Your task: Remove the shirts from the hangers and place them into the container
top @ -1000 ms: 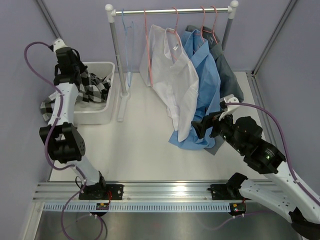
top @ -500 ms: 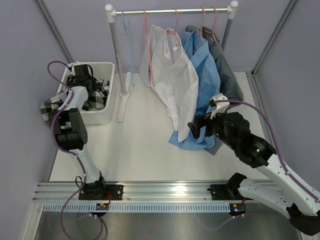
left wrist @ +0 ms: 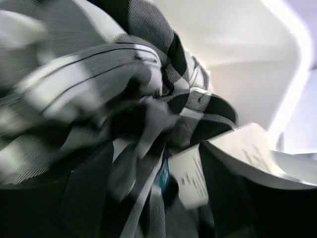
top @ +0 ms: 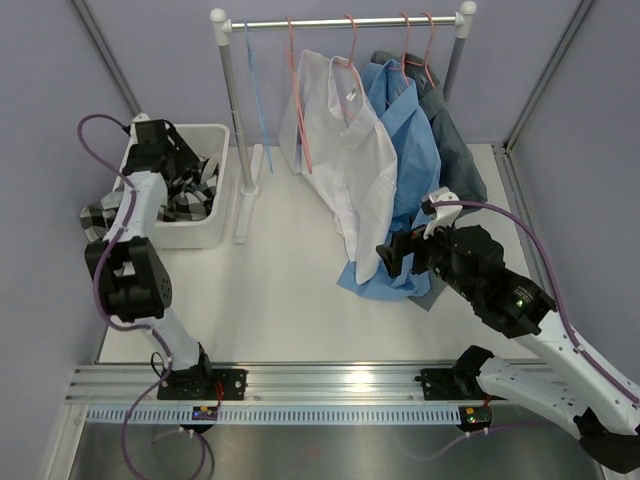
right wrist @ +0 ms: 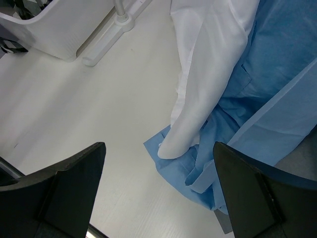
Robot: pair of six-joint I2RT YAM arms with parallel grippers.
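A black-and-white check shirt (top: 190, 195) lies in the white container (top: 216, 134), with part of it hanging over the left wall (top: 98, 220). My left gripper (top: 180, 168) is down in the container. In the blurred left wrist view its jaws (left wrist: 156, 198) stand open, with loose check cloth (left wrist: 124, 74) and a white label (left wrist: 190, 181) between them. White (top: 350, 160), light blue (top: 415, 170) and dark grey (top: 462, 150) shirts hang on pink hangers (top: 350, 40). My right gripper (top: 400, 255) is open and empty, well above the table by the white sleeve end (right wrist: 183, 134) and the blue hem (right wrist: 178, 168).
The white-posted rail (top: 340, 20) also carries an empty pink hanger (top: 296, 100) and an empty light blue hanger (top: 255, 90). Its left post foot (right wrist: 111, 37) stands right beside the container. Metal frame rails run along the table's right side (top: 515, 190) and near edge.
My left gripper dropped into the container and opened, letting go of the check shirt. My right gripper stayed almost still near the hanging shirts' lower ends.
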